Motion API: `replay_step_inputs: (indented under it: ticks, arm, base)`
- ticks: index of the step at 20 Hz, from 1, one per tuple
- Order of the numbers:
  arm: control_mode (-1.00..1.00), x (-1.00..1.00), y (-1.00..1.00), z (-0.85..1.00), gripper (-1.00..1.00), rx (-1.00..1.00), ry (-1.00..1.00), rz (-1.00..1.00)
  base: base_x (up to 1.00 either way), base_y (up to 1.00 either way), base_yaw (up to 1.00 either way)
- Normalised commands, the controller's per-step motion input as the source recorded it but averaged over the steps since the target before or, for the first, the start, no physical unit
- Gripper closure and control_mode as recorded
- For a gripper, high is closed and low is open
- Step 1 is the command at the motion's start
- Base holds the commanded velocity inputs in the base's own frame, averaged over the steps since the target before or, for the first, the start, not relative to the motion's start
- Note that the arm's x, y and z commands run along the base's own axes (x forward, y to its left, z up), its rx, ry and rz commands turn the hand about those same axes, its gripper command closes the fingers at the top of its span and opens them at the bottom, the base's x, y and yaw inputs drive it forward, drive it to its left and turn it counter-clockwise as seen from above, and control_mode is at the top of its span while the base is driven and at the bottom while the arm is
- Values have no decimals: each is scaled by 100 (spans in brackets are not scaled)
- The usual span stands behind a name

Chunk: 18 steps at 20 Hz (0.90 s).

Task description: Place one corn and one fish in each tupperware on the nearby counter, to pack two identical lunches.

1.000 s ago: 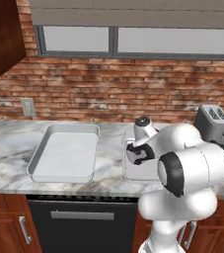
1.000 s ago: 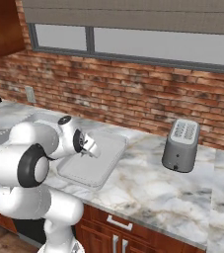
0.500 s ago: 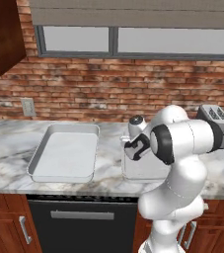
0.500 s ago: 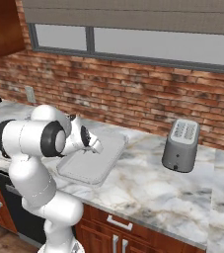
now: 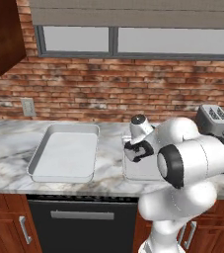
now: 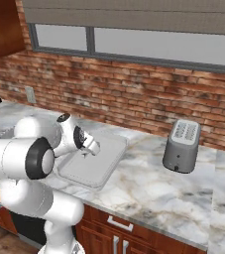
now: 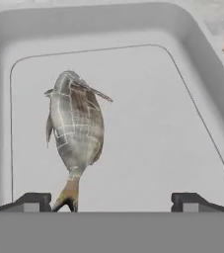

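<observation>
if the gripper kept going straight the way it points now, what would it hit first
Probably the bare floor of the tupperware: the gripper looks down into it, jaws apart. The fish lies just left of that line, so depth permitting it might brush it.

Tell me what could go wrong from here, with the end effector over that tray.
1. The fish lies in the tupperware with its tail by the left fingertip; lifting away could snag it.
2. The end effector is open and low over the tray; a sideways move might catch the raised rim.
3. The other tupperware looks empty, so the lunches remain unfinished.
</observation>
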Motion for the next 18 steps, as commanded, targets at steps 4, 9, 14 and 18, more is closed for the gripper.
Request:
replay_step_inputs:
  ticks: [4,9,14,18]
  arm:
    - [-100,-60,-10,89,-100,0,-4,0]
    - [-100,-78,-19,87,-100,0,-12,1]
    - [-100,-97,-9,77,-100,0,-21,9]
    - [-100,-97,-22,77,-100,0,-18,12]
  base:
    - [0,0,0]
    - [0,0,0]
    - [0,0,0]
    - [0,0,0]
